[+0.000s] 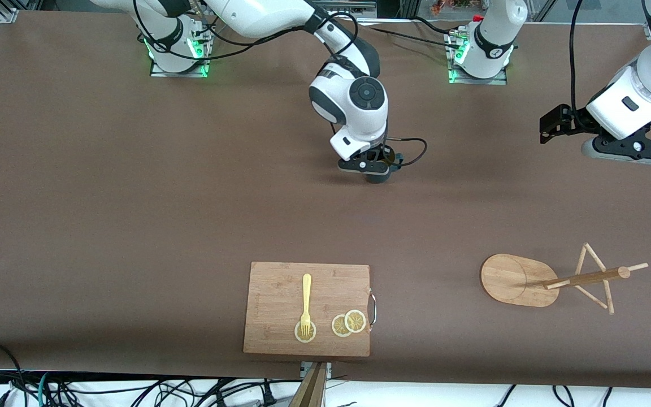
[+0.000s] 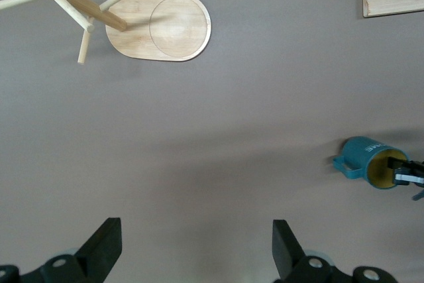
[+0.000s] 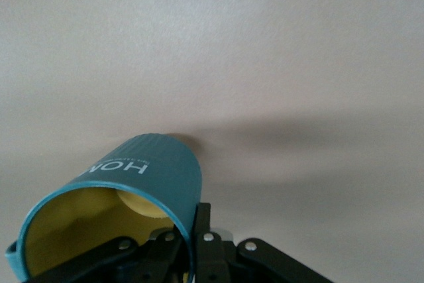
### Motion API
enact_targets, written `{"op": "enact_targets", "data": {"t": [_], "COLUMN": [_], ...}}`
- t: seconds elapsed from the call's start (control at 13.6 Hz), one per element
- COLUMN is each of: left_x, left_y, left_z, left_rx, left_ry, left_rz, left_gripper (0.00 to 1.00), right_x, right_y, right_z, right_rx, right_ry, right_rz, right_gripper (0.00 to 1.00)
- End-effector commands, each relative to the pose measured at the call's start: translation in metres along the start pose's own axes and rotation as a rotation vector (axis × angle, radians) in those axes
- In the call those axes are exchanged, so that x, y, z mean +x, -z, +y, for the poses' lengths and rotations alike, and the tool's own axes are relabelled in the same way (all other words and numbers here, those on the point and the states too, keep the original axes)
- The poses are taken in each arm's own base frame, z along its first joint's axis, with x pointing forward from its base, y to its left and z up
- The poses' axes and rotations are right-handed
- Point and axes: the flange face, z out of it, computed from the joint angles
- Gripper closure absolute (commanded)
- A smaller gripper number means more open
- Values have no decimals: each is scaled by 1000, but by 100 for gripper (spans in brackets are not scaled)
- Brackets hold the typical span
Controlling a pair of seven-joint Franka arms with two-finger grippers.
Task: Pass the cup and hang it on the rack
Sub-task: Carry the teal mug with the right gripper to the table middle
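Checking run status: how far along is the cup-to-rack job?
Done: right claw is shut on the cup rim, over mid-table. In hand: bringing it toward the left claw, which is open and empty. Left: the pass, then hanging. The rack holds nothing.

Brown table (image 1: 133,198), cables (image 1: 133,390) along its near edge
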Motion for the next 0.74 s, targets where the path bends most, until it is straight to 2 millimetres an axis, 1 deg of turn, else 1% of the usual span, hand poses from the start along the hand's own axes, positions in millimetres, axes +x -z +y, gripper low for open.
{"op": "enact_targets", "data": {"t": [0.0,0.22,0.37,0.52,0.59,0.66], "left_x": [1,2,2,1,1,1], "left_y": [6,5,5,6,6,6], "left_z": [5,6,6,6,6,7], "left_rx": [14,14,14,14,14,13], "left_ry": [-19,-17,-17,-17,-19,-19], "left_rz": [-3,-4,-4,-2,-2,-2], "left_gripper": [0,0,0,0,0,0], "right_x": [3,5,4,4,6,9], "right_y": [-9,-16,-17,-14,-10,-4], "right_z": [-8,-9,-9,-9,-9,-8], "right_rx": [15,31,31,36,38,40], "right_ry": [-29,-71,-84,-90,-93,-96], "right_rz": [37,44,42,43,41,41], "right_gripper": [100,100,100,59,53,45]}}
